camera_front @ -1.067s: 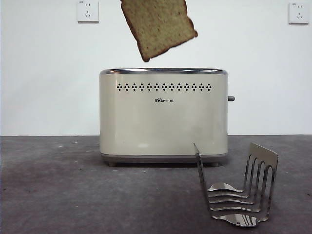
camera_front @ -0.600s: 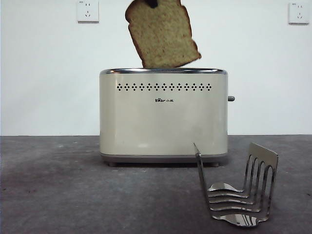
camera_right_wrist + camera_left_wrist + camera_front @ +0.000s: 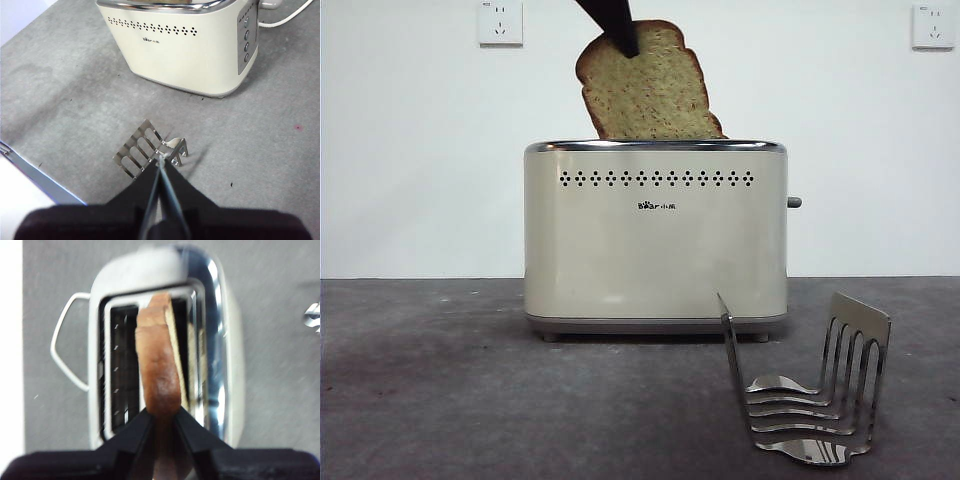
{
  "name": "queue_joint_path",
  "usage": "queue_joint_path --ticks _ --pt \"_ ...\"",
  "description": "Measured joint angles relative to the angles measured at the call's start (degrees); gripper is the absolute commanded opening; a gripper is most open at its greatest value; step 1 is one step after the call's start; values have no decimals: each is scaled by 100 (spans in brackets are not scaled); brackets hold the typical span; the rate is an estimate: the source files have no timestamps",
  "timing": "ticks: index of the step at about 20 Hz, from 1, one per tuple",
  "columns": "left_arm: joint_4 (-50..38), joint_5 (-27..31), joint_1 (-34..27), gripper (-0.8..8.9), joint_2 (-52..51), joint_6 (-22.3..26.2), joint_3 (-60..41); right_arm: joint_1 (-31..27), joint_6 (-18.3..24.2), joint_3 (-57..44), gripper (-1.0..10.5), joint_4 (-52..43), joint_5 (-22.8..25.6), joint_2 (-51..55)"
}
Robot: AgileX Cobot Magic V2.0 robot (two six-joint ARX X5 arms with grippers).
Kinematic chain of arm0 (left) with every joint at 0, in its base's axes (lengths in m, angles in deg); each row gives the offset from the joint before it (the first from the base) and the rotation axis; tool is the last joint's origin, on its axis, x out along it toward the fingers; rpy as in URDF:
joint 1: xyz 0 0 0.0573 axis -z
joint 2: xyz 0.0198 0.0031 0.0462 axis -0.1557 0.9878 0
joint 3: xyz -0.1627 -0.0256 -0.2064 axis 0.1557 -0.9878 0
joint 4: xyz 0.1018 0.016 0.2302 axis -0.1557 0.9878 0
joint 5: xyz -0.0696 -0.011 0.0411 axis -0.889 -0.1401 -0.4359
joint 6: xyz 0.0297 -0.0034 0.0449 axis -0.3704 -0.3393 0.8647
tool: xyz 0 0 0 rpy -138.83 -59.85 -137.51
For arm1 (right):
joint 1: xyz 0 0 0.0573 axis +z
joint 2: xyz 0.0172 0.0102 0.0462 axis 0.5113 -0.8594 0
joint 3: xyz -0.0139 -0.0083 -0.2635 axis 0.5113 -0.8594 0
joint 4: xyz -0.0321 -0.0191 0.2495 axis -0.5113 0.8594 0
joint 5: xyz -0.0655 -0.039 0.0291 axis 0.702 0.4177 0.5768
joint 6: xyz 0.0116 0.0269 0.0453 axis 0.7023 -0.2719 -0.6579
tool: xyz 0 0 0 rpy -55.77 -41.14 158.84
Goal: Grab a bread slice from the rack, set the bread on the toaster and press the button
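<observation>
left gripper [image 3: 161,426]: clamped on the crust of the slice of bread [image 3: 648,90], holding it from above so its lower edge drops into a slot.
slice of bread: long axis near upright but leaning, rounded top up, bottom edge already below the chrome rim of the toaster [image 3: 655,240].
rack [image 3: 810,395]: empty, near the table's front right corner.
right gripper [image 3: 161,167]: jaws together, empty, waiting over the rack.

A grey, mottled desk [image 3: 440,400] carries the cream toaster [image 3: 655,250] standing on its small feet toward the back, and the shiny steel rack [image 3: 810,400] nearer the front (well apart from it)
</observation>
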State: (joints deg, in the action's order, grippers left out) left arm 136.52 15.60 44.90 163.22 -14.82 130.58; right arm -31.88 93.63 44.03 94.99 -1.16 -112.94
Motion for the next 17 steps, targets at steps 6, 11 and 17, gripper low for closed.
queue_joint_path --ticks 6,11,17 --pt "0 293 0 -9 24 280 7 0 2 0 -2 -15 2 0" --pt "20 332 -7 -9 83 341 7 0 2 0 -2 -31 26 -9" --pt "-181 310 101 -9 116 343 7 0 2 0 -2 -33 48 -153"
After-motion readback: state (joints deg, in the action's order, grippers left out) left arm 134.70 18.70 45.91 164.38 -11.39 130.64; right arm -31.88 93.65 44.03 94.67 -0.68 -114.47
